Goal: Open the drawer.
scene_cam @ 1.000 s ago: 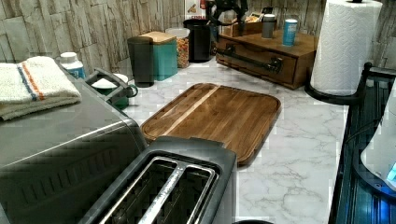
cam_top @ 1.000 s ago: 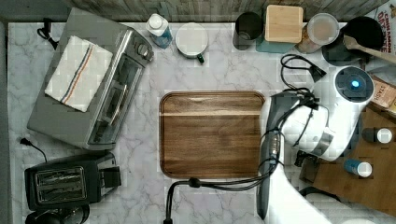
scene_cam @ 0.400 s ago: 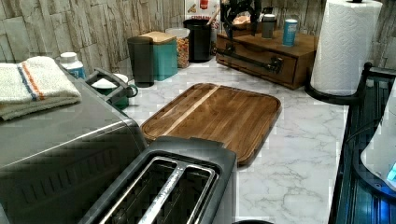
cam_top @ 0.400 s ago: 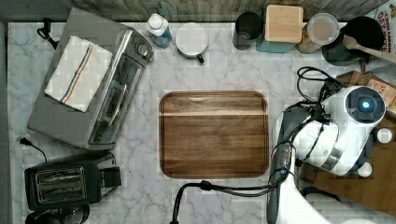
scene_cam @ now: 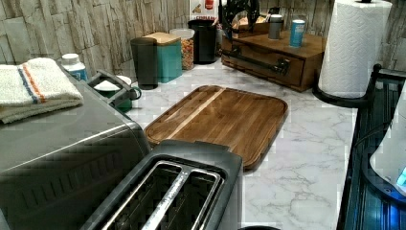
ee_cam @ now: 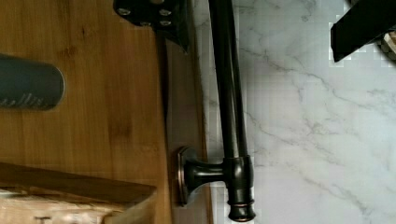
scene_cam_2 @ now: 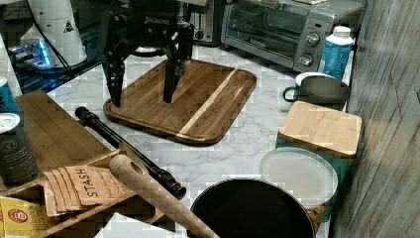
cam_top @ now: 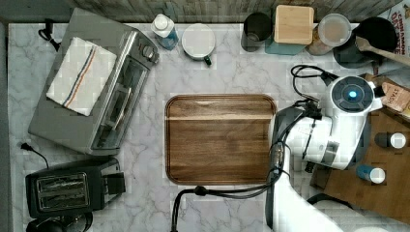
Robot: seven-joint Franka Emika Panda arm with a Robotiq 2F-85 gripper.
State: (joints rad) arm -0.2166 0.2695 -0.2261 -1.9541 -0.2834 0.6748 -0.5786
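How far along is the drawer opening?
Done: the gripper is open and lined up over the handle bar, which sits between its fingers in the wrist view. In hand: nothing gripped yet. Left: close on the bar and pull; the drawer looks shut.

A cutting board (cam_top: 220, 138) lies between a toaster oven (cam_top: 92, 82) and a paper-towel roll (scene_cam: 352, 45).

Drawer (scene_cam: 268, 61): matt brown wood; handle (ee_cam: 229, 93) glossy dark metal. Counter (cam_top: 232, 72): smooth marble. Board (cam_top: 220, 137): satin wood.

Kitchen: marble counter (cam_top: 232, 72), toaster (cam_top: 67, 188), toaster oven (cam_top: 96, 92).
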